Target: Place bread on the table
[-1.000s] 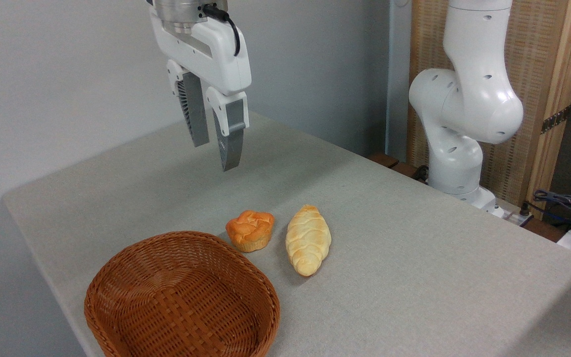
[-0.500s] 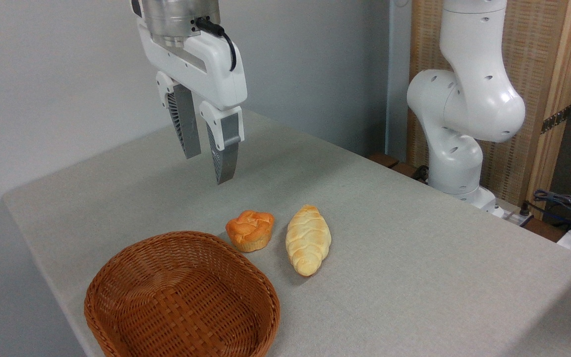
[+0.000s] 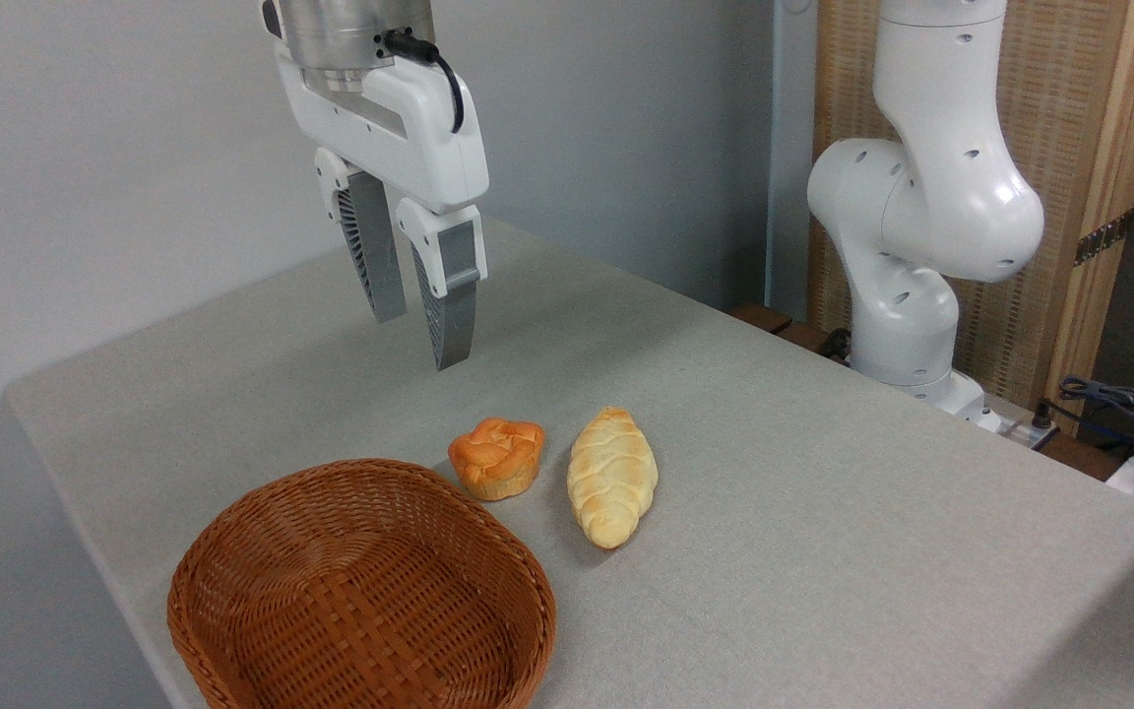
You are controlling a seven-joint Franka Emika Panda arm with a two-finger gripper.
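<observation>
The hand (image 3: 419,340) is hanging in the air above the back half of the counter (image 3: 823,512), its two grey ribbed fingers (image 3: 449,315) pointing down and standing a little apart with nothing between them, so it is holding nothing. The bread (image 3: 496,457), a small lumpy golden-orange bun with a paler lower side, is sitting on the grey-beige cloth of the counter, below the hand and slightly to the right of it, clear of the fingers. Just beside the bun on the right, a longer pale braided loaf (image 3: 612,477) is lying on the cloth, its narrow end pointing toward the camera (a slim strip of cloth is showing between the two). A brown woven basket (image 3: 232,551) is standing at the near left edge of the counter, and its far rim is sitting very close to the bun; whether they are touching cannot be told. The white arm's base (image 3: 907,286) is rising at the far right edge of the counter.
</observation>
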